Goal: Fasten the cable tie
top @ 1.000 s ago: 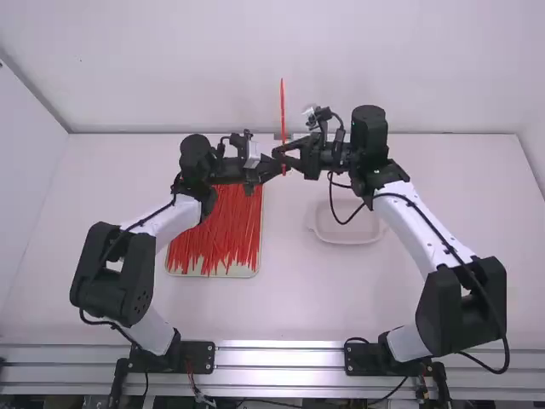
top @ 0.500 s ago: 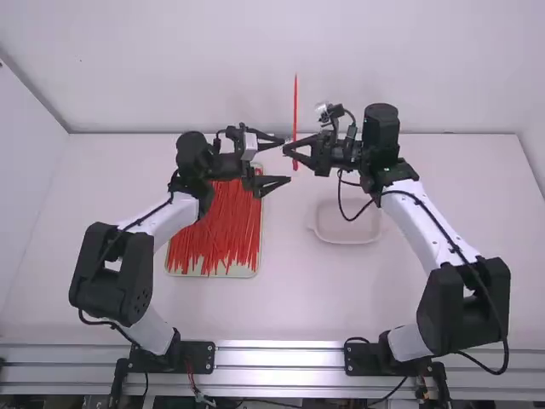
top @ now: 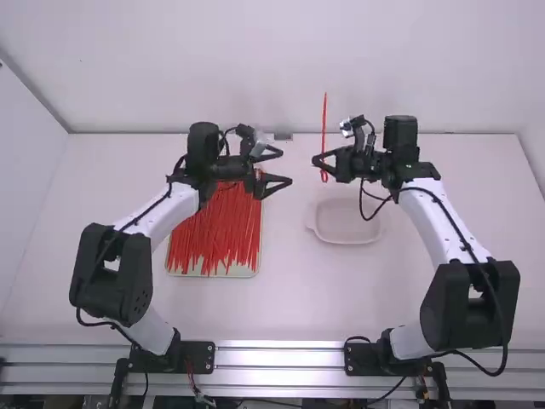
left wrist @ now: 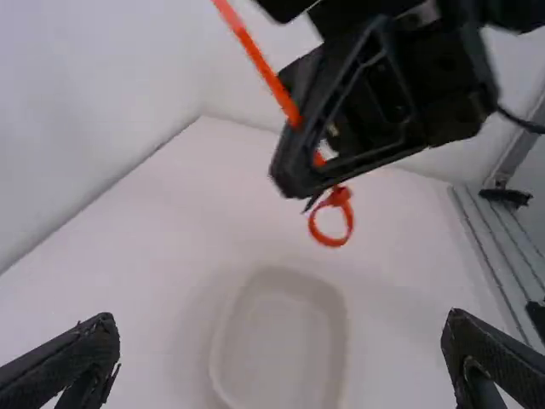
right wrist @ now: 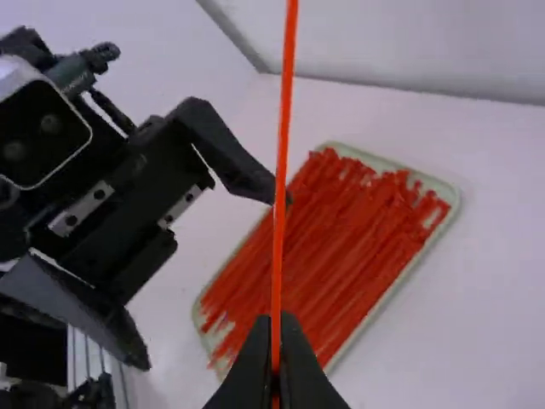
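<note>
**Red cable tie [top: 324,119] is looped, not yet set down**

Your right tool [top: 320,162] is pinched shut on the tie, up in the air just over the white dish [top: 317,223]. The tail points straight up. A small closed loop [left wrist: 332,220] hangs below. Your left tool [top: 283,166] is spread wide and holds nothing, by the tray [right wrist: 453,194] of spare ties. The fastening looks done. Dropping the tie in the dish seems to be all that's left.

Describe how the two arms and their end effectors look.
Both the left arm and right arm have white tube-like links with bulky black joints. The left end effector and right end effector are black, each with two slim fingers. A thin black cable loops loose near the right wrist.
</note>
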Controlling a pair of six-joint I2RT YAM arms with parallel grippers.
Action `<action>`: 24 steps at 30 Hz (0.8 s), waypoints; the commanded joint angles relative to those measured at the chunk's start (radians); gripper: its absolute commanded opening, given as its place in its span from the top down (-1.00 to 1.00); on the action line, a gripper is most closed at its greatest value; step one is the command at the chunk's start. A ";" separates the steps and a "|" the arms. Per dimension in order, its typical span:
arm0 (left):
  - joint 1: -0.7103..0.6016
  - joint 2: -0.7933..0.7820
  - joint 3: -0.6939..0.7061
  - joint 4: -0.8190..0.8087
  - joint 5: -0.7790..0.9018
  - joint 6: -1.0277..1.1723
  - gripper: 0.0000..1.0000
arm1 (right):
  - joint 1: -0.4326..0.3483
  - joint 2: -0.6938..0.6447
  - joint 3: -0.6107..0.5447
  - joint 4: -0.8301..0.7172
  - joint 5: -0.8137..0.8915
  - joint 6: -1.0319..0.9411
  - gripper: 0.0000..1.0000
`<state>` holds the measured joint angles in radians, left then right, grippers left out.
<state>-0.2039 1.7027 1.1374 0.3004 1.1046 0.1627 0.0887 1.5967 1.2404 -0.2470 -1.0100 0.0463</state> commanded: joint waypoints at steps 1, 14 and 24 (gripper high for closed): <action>-0.002 0.005 0.027 -0.061 -0.069 0.129 -0.98 | 0.003 -0.020 0.021 -0.048 0.050 -0.133 1.00; 0.017 0.005 0.026 -0.260 -0.157 0.235 -0.98 | -0.027 -0.020 -0.192 0.073 0.369 0.005 1.00; 0.047 0.005 0.018 -0.313 -0.188 0.231 -0.98 | -0.093 -0.020 -0.370 0.202 0.373 0.058 1.00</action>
<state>-0.1612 1.7027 1.1389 -0.0093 0.9241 0.3836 -0.0029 1.5951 0.8974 -0.0566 -0.6453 0.0784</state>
